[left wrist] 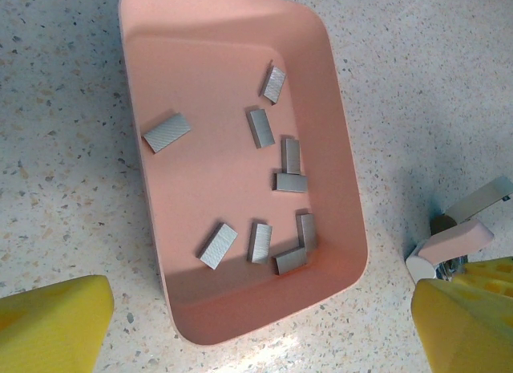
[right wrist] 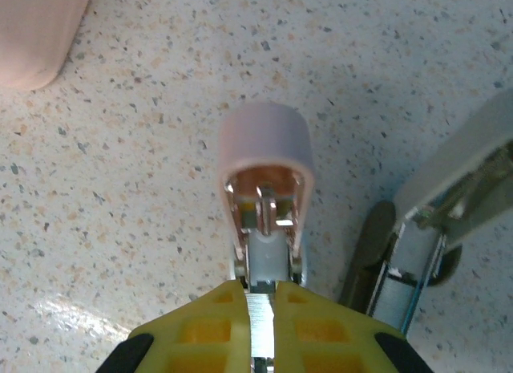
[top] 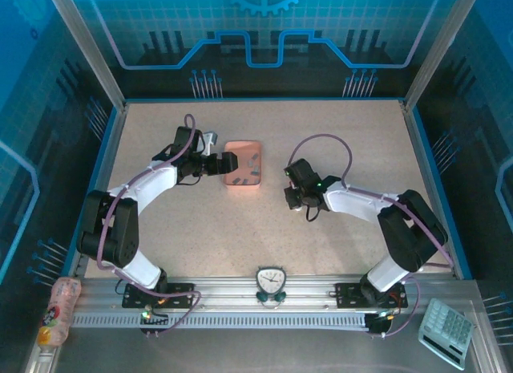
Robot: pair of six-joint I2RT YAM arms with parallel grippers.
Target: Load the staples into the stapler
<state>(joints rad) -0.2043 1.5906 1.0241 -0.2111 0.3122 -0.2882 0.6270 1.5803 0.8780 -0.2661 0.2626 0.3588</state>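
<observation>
The speckled tabletop [top: 337, 132] carried a salmon-pink tray [left wrist: 200, 68]. Over one end of it hung the left pincer [left wrist: 260, 301], its yellow fingers [left wrist: 56, 325] spread wide and holding nothing. Just beside the tray's corner, the right pincer [right wrist: 260, 291] was closed on a small strip of staples at the open stapler [right wrist: 264, 140], a tiny pale pink thing with a rounded cap; a second, grey stapler angled out beside it. Nine short grey staples [left wrist: 260, 127] lay scattered inside the tray.

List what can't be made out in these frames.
Top external: the staples in the tray are too small to count.
Left wrist: the stapler is partly hidden behind a yellow finger of the left end effector.
Right wrist: the second, grey stapler runs off the right edge.
</observation>
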